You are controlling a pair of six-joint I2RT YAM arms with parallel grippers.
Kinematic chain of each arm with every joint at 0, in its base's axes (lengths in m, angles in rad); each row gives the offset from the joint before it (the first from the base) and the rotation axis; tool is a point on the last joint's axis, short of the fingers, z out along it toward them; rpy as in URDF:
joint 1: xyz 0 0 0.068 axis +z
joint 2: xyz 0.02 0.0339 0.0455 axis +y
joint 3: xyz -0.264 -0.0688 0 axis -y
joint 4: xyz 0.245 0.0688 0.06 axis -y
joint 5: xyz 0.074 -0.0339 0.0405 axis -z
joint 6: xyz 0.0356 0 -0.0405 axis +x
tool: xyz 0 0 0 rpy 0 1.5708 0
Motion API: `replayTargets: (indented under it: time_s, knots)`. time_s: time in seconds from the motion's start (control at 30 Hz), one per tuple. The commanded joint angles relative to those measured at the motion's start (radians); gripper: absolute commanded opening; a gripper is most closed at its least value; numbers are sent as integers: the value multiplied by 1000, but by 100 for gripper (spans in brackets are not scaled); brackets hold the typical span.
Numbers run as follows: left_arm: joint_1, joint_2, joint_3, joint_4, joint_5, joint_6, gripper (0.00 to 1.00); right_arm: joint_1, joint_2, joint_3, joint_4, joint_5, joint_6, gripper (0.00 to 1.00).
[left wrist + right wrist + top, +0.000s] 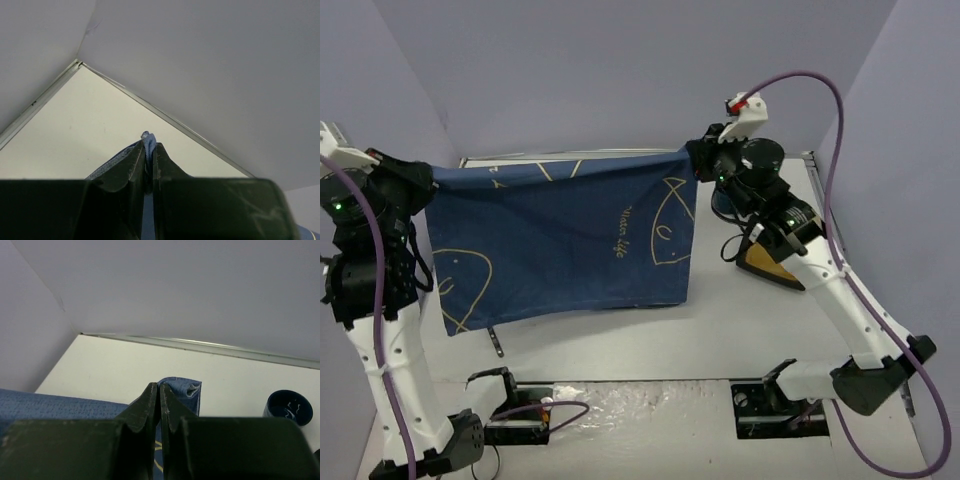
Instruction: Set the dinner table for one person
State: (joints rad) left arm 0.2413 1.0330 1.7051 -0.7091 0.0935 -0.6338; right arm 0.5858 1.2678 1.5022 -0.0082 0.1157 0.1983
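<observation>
Left gripper [149,148] and right gripper [160,392] each pinch a corner of the cloth [560,240] above the dinner table [620,340]; only the right wrist view clearly shows a dark cup [289,409] by the far edge.

Dark blue cloth [565,240] with fish doodles is hanging spread out wide. Little dark blue cup [290,407] sits near its right end.

Soft even light; wrist cams' fg blurred.
</observation>
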Motion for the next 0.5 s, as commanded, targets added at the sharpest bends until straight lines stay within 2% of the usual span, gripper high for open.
replayTargets:
  time_s: [0.0, 0.17, 0.27, 0.4, 0.47]
  knots:
    - [6, 187, -112, 228, -80, 3, 0, -29, 196, 78, 53, 74, -26, 0]
    - [6, 409, -200, 384, -123, -44, 0, -105, 455, 180, 93, -27, 9, 0]
    - [6, 586, -222, 497, -121, -71, 0, -145, 693, 315, 111, -107, 20, 0]
    - [7, 833, -129, 545, -95, -74, 0, -172, 970, 522, 109, -180, 42, 1]
    - [11, 975, -68, 552, -39, -69, 2, -179, 1097, 616, 110, -185, 59, 12]
